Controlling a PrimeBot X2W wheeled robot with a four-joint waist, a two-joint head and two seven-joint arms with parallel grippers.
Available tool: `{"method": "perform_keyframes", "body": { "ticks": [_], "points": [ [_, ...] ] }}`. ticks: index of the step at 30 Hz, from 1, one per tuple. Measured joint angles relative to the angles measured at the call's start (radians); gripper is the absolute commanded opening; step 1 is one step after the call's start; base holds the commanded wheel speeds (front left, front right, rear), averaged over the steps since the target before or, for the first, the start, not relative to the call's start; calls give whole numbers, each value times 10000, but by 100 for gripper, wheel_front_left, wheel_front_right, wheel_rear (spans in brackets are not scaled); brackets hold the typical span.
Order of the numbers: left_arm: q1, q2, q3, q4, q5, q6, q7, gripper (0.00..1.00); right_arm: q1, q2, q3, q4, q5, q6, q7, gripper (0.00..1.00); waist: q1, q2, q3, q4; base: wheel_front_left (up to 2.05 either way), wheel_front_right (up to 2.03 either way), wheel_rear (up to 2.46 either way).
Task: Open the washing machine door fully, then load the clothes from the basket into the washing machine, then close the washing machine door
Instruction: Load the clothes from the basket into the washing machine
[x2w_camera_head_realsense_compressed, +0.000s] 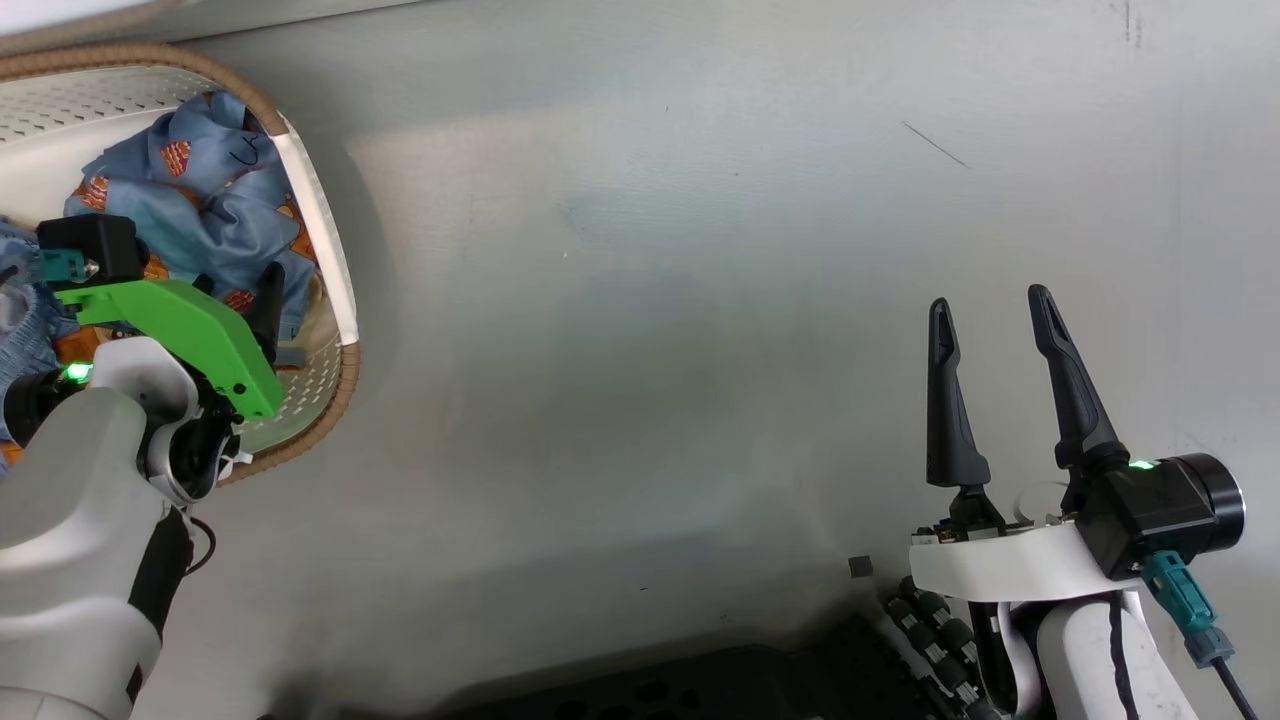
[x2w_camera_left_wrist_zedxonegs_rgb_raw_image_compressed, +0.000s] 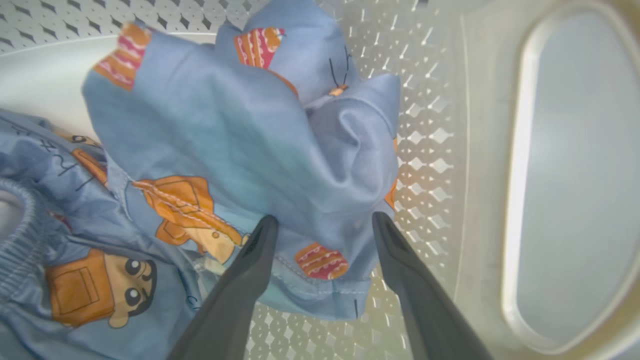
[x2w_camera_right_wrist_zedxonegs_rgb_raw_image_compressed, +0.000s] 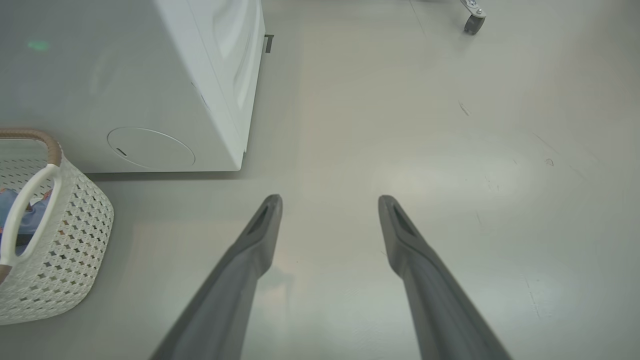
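Left pincer (x2w_camera_left_wrist_zedxonegs_rgb_raw_image_compressed: 324, 218): released, its two long dark fingers spread wide and pointed down into the basket, straddling a raised fold of cloth. Nothing is gripped yet.
Clothes (x2w_camera_left_wrist_zedxonegs_rgb_raw_image_compressed: 225, 135): light blue denim-like garments printed with orange and brown patches, crumpled in the basket. The upper one is bunched into a hump against the perforated wall, and another with a gathered waistband lies beside and below it.
Basket (x2w_camera_head_realsense_compressed: 345, 390): small cream-white perforated plastic basket with a brown woven-look rim. It stands on the floor near the machine's corner, within the left arm's reach.
Washing machine (x2w_camera_right_wrist_zedxonegs_rgb_raw_image_compressed: 165, 75): big white casing with a round cover low on its panel. Whether its door is open I cannot tell.
Floor (x2w_camera_head_realsense_compressed: 650, 300): plain grey.
Right pincer (x2w_camera_head_realsense_compressed: 989, 300): released and empty, over bare floor well apart from the basket, probably kept clear of the left arm's work.
Step in hand: judged, picking the first garment. The wide spread lets the hump sit between the fingers before closing.
Risk: a shallow pinch may catch only the hem.
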Motion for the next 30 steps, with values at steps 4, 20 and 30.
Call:
{"method": "perform_keyframes", "body": {
  "ticks": [4,20,30],
  "points": [
    [-110,-25,-182,102,2,0,-121,100,112,0,-13,-48,-15,0,0,100,0,0,-16,28,0,0,0],
    [-503,-61,-865,859,192,0,-761,0,572,6,-506,-458,-355,0,0,100,0,0,-67,102,4,4,4],
    [-722,-324,-823,997,13,-36,-1498,0,624,8,-721,-443,-410,13,0,100,0,0,-75,303,1,1,1]
  ]
}}
